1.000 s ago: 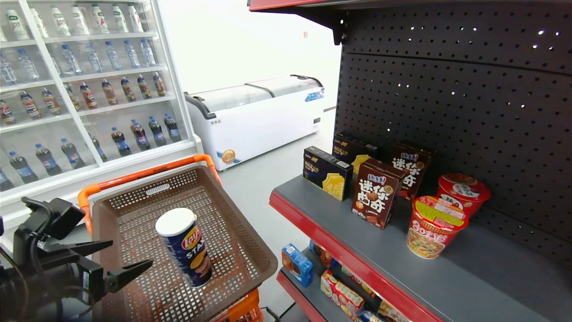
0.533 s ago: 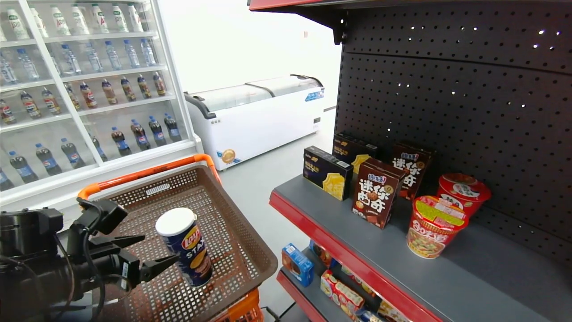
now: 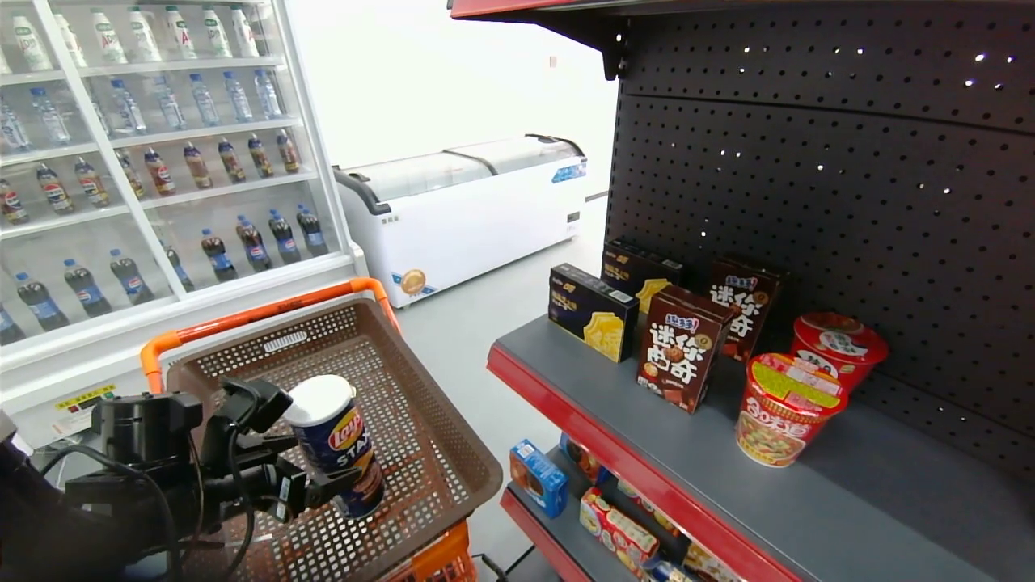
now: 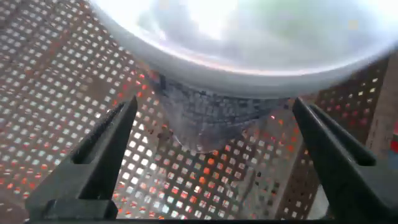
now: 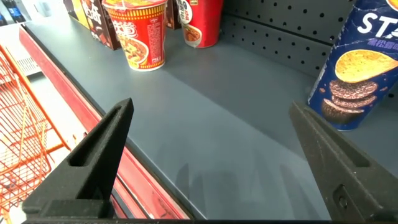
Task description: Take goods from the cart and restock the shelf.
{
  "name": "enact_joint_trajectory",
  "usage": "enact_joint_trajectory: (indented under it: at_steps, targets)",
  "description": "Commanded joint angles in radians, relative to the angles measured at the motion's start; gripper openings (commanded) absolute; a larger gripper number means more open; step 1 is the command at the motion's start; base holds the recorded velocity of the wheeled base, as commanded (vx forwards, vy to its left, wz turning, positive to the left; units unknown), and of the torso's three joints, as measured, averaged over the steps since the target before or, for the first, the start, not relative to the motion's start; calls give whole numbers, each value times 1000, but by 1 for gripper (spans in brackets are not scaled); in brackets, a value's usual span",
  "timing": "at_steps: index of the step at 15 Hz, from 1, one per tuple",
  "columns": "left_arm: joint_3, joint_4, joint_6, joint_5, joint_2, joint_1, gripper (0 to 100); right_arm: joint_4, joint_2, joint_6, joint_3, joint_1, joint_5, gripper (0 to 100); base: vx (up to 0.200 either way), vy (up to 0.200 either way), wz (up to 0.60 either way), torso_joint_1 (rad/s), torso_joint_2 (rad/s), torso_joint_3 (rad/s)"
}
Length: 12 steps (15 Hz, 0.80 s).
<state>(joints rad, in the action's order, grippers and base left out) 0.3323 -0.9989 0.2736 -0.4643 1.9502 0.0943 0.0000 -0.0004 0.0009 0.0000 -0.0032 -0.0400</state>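
A dark blue chip can (image 3: 335, 449) with a white lid stands upright in the brown perforated basket (image 3: 453, 453) of the orange cart. My left gripper (image 3: 323, 462) is open, its fingers on either side of the can without closing on it. In the left wrist view the can (image 4: 211, 115) rises between the two spread fingers (image 4: 93, 168), with the lid close to the camera. My right gripper (image 5: 211, 106) hangs open over bare grey shelf board (image 5: 205, 143), and another chip can (image 5: 360, 68) stands on the shelf beside it.
The grey shelf (image 3: 582, 380) with a red front edge holds snack boxes (image 3: 679, 347) and two red noodle cups (image 3: 784, 408). Lower shelves carry more packets (image 3: 538, 477). A drinks fridge (image 3: 145, 162) and a chest freezer (image 3: 469, 210) stand behind the cart.
My left gripper has moved right across the basket to the chip can, and its open fingers now straddle the can. The can and the shelf goods have not moved.
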Motion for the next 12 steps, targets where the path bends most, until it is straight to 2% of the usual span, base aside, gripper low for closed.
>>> enact_joint_trajectory:
  at_steps: [1, 8, 9, 12]
  targets:
    - [13, -33, -1, -1, 88, -21, 100, 0, 0, -1, 0, 0, 0, 100, 0, 0, 0, 0, 0, 0]
    - [73, -58, -1, -1, 154, -50, 100, 0, 0, -1, 0, 0, 0, 100, 0, 0, 0, 0, 0, 0]
    - [100, -53, -1, 7, 164, -51, 0, 0, 0, -1, 0, 0, 0, 100, 0, 0, 0, 0, 0, 0]
    - [100, -56, 1, 47, 161, -51, 0, 0, 0, 1, 0, 0, 0, 100, 0, 0, 0, 0, 0, 0]
